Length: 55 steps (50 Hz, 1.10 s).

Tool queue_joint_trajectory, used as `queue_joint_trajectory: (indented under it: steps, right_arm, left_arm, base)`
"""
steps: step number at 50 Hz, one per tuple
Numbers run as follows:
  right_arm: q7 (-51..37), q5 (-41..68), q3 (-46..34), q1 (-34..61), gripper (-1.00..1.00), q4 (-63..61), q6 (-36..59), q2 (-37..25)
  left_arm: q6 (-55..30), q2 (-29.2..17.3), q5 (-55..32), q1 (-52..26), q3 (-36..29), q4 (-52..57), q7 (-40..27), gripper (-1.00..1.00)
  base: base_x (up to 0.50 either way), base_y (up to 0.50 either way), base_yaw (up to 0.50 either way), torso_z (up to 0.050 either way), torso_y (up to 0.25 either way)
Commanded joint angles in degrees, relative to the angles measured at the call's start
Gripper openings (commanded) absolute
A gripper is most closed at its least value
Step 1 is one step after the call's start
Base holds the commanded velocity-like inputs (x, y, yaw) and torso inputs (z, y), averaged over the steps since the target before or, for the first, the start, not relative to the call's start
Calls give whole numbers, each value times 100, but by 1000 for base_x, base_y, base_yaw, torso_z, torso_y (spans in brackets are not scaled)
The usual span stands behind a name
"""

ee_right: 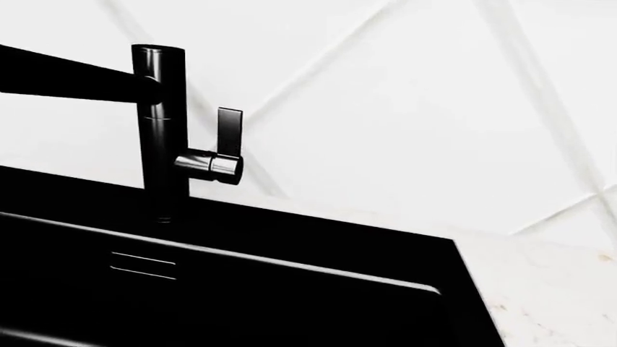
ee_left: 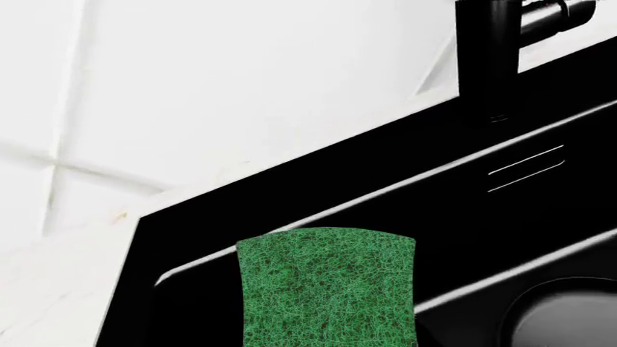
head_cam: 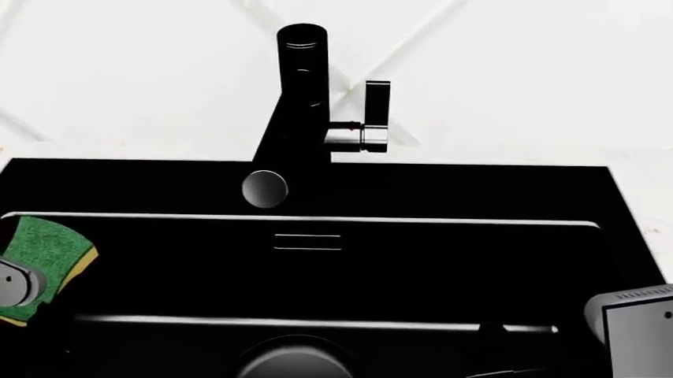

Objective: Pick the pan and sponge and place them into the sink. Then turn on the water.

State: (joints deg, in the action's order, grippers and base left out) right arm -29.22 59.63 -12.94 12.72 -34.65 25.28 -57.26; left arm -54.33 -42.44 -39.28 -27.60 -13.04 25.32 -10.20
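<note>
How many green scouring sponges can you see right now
1: a green scouring sponge with a yellow layer, at the left arm's side of the black sink. Others may be hidden.

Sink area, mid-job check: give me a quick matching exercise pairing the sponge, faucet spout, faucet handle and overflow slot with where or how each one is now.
Things:
1. sponge
2. faucet spout
3. faucet handle
4. overflow slot

Places or states:
A. on the sink's back wall, below the spout
B. standing upright beside the faucet column
C. over the basin's left edge, at the left arm
D. round opening facing the head camera, no stream showing

Pairs: 1-C, 2-D, 3-B, 4-A
</note>
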Motion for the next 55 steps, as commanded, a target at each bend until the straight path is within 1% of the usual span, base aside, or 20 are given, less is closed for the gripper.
queue_joint_trajectory:
  steps: [1,6,9,14,18,21,22,24,26,31,32,35,40,42,43,48,50,52,55]
  right_arm:
    - [25,45,104,-36,100,-33,-26,-5]
    - [30,32,113,-71,100,-21,-58,8]
    - [45,11,107,-100,100,-3,-82,28]
    - [60,16,137,-99,100,-3,-114,26]
    - [51,63,175,-94,100,-31,-105,-17]
    - [-4,150,193,7,100,-95,-27,-58]
    - [-11,155,192,18,100,-105,-18,-61]
    - [0,131,189,-10,100,-97,-35,-54]
    - [14,110,191,-46,100,-70,-64,-42]
    - [54,80,68,188,100,14,31,89]
    - [79,34,10,215,100,41,51,127]
    - [106,52,33,196,100,53,33,108]
    - [70,162,106,243,100,-2,79,13]
    - [66,163,146,199,100,-20,28,10]
    - [75,137,130,181,100,-16,24,17]
    - [74,153,139,211,100,-16,35,10]
    - [71,162,140,195,100,-28,45,-7]
    - [65,176,154,174,100,-45,46,-30]
    - [60,170,190,104,100,-63,-5,-40]
  left_arm:
    - [115,-111,-54,77,-36,140,146,-100]
    - [29,-25,-26,-111,-247,189,195,-100]
    - [-114,243,115,-384,-634,158,147,-100]
    - [71,272,230,-356,-868,35,348,-100]
    - [3,585,364,-589,-1198,-121,337,-100]
    - [71,656,323,-642,-1185,-242,425,-100]
    - [49,763,364,-699,-1275,-298,402,-100]
    - [99,739,319,-629,-1251,-287,452,-100]
    - [134,819,368,-656,-1343,-338,465,-100]
    - [-162,1214,353,-1060,-1527,-489,366,-100]
    - [-147,1321,403,-1088,-1644,-554,370,-100]
    - [-4,1485,624,-1049,-1999,-799,418,-100]
    - [142,1709,786,-1087,-2265,-1142,487,-100]
    - [200,1729,760,-1108,-2305,-1146,591,-100]
    - [199,1700,814,-1155,-2490,-1151,724,-100]
    - [287,1983,924,-1195,-2643,-1453,686,-100]
    - [355,2036,977,-1185,-2737,-1564,726,-100]
    - [451,2006,1107,-1178,-2998,-1601,867,-100]
    - [404,2171,1059,-1184,-2958,-1813,822,-100]
  base:
    - [0,0,0,0,0]
    - [0,0,0,0,0]
    - [0,0,0,0,0]
    - [0,0,0,0,0]
    - [0,0,0,0,0]
    - [0,0,0,0,0]
    - [0,0,0,0,0]
    - [0,0,0,0,0]
    - [0,0,0,0,0]
    - [0,0,0,0,0]
    - [0,0,0,0,0]
    - [0,0,0,0,0]
    - [0,0,0,0,0]
    - [0,0,0,0,0]
    - [0,0,0,0,0]
    - [0,0,0,0,0]
    - [0,0,0,0,0]
    - [0,0,0,0,0]
    - [0,0,0,0,3]
